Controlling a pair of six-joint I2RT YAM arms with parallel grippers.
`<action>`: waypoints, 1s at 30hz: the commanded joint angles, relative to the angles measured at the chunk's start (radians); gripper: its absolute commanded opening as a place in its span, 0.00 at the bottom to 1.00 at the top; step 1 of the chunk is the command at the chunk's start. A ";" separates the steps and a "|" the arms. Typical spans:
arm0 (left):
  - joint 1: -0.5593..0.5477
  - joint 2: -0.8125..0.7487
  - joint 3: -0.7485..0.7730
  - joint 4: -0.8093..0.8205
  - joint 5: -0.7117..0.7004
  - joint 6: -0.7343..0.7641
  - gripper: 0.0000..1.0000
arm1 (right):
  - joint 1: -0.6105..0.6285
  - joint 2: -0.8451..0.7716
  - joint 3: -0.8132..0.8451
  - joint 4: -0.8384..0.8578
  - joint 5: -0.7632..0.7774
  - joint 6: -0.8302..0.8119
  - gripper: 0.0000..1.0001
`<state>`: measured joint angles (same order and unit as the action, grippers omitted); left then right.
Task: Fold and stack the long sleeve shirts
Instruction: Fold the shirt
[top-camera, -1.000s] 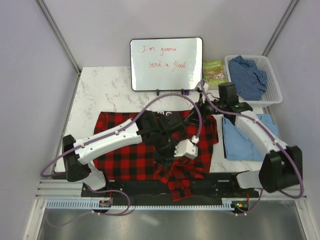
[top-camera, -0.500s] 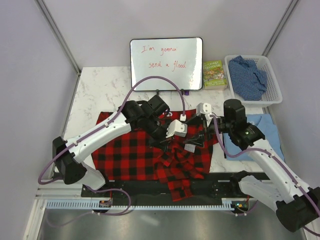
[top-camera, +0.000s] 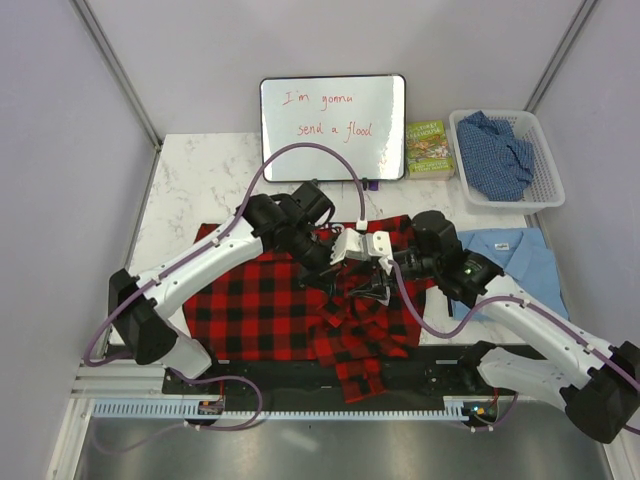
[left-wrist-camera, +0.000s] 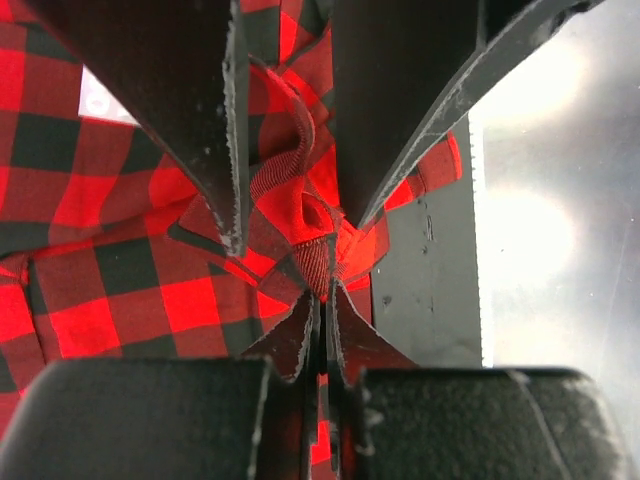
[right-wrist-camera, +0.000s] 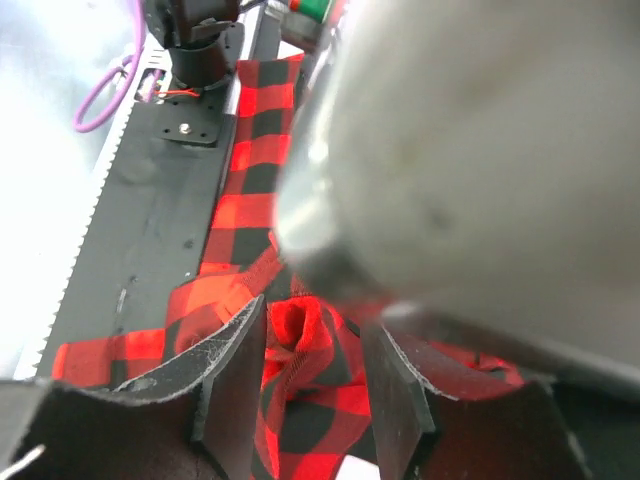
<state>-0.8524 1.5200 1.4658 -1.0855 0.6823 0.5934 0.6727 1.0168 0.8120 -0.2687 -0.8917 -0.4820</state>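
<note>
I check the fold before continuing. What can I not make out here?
Top view: flannel middle, hidden under left gripper and right gripper.
Top view: light blue shirt, partly under right arm.
Right wrist view: upper right, filled by a blurred white body.
Right gripper: grip on cloth unclear.

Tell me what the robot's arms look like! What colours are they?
The left arm and right arm are smooth white tubes with chunky black joints. A purple cable loops along each one. The left gripper and right gripper have white bodies and black, wedge-shaped fingers with scuffed edges.
</note>
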 joint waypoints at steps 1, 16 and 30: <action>0.006 -0.009 0.015 0.033 0.045 0.022 0.05 | 0.045 0.054 0.003 0.042 0.072 -0.041 0.48; 0.181 -0.253 -0.136 0.292 0.146 -0.161 0.02 | 0.048 0.074 0.088 0.054 0.065 0.072 0.27; 0.179 -0.162 -0.055 0.223 0.146 -0.112 0.02 | 0.054 0.137 0.145 0.034 0.068 0.031 0.24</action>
<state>-0.6781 1.3399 1.3384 -0.8745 0.7967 0.4835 0.7166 1.1301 0.9112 -0.2287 -0.8024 -0.4278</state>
